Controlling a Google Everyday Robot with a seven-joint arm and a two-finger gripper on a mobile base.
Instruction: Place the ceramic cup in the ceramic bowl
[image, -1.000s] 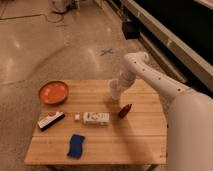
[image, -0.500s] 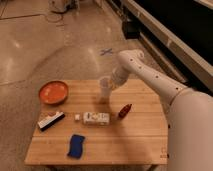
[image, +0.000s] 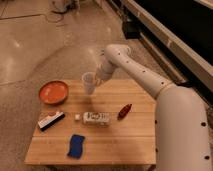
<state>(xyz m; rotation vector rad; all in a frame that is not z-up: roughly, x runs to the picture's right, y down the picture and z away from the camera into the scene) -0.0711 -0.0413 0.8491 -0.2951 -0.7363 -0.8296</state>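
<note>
The white ceramic cup (image: 89, 82) is held above the wooden table (image: 130, 140), tilted a little, over the table's far middle. My gripper (image: 97, 80) is shut on the cup's right side, at the end of the white arm that reaches in from the right. The orange-red ceramic bowl (image: 53, 91) sits on the table's far left corner, to the left of the cup and lower, with nothing in it.
On the table lie a black and white eraser-like block (image: 51, 120), a white-labelled bottle on its side, a small red bottle (image: 124, 110) and a blue sponge (image: 76, 145). A polished floor surrounds the table; a dark bench runs along the right.
The arm has carried the cup up off the table and leftward toward the bowl. The other objects have not moved.
</note>
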